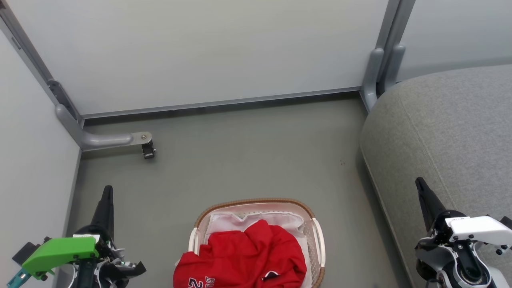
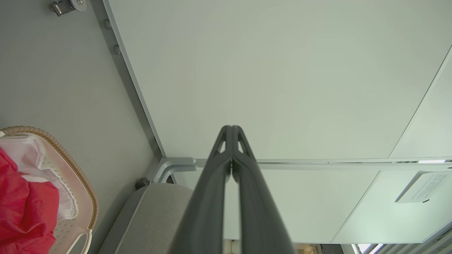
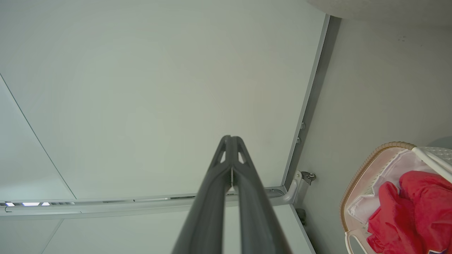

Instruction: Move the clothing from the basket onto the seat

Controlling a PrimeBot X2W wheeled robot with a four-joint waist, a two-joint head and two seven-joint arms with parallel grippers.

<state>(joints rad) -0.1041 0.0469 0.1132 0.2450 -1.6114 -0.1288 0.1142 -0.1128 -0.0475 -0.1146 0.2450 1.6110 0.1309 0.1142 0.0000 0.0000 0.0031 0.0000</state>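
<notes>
Clothing (image 1: 248, 254) heaped in the basket (image 1: 256, 200) — its numerals cut off below.

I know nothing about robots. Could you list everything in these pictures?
basket: one, white with brown rim, on the floor
clothing: one heap, red with white numerals, in the basket, spilling over its rim
liner cloth: one, white, inside the basket
seat: one, grey, right of the basket
partition panels: several, pale, behind and left
castor: one, dark, below the left panel
left gripper: one, dark, shut, lower left
right gripper: one, dark, shut, lower right
</notes>
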